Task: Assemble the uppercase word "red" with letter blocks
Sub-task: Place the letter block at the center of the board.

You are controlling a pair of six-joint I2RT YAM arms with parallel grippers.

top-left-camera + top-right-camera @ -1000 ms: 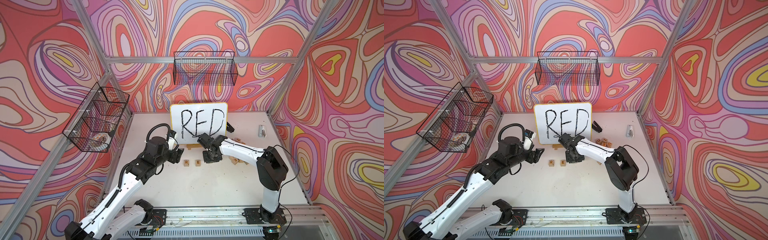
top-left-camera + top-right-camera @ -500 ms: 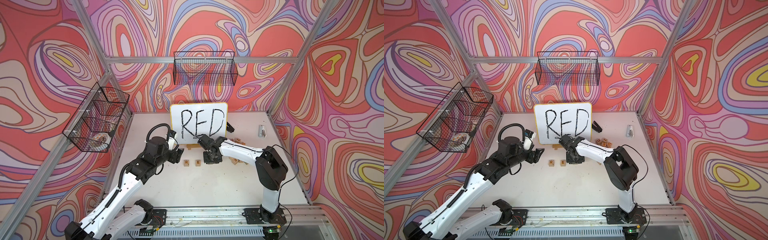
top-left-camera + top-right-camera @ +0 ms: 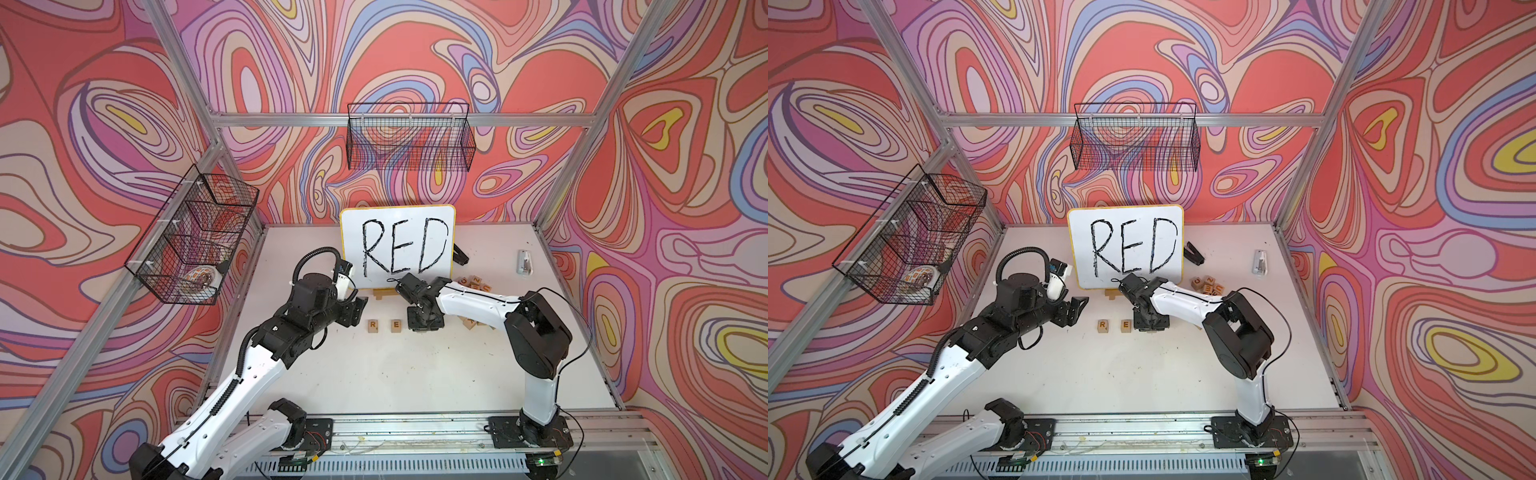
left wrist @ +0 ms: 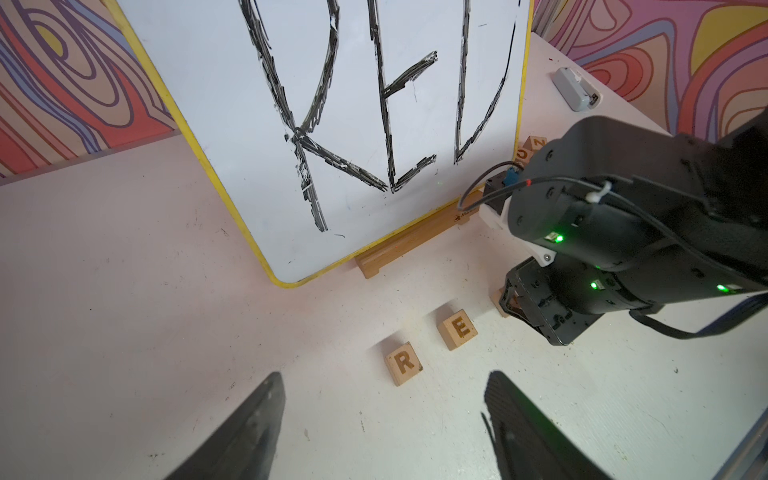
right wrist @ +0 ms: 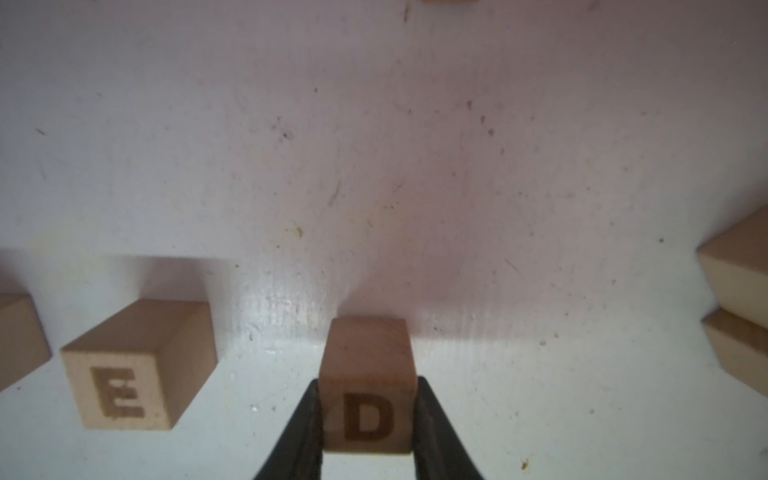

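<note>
**A:** Which way are the placed letters pointing?

**B:** The R block (image 3: 372, 325) and the E block (image 3: 395, 325) are lying on the table (image 3: 374, 374) along a nine-to-three line. E is sitting just at three o'clock of R, not touching it. Both letter tops are pointing to twelve, toward the whiteboard (image 3: 353, 232).

**A:** And the D?

**B:** The D block (image 5: 368, 411) is sitting at three o'clock of E, facing up and reading the same way. The right gripper (image 5: 368, 386) is clamping its nine and three o'clock sides. Whether it is touching the table, I cannot tell.

**A:** How is that arm posing?

**B:** Its elbow is rising at four o'clock, its forearm is stretching toward ten, and its wrist is bending straight down.

**A:** And the other one?

**B:** The left gripper (image 3: 358, 309) is hovering at nine o'clock of R and pointing toward three. Its jaws are standing apart, holding nothing. Spare blocks (image 3: 473, 284) are lying at two o'clock of the right gripper.
</note>
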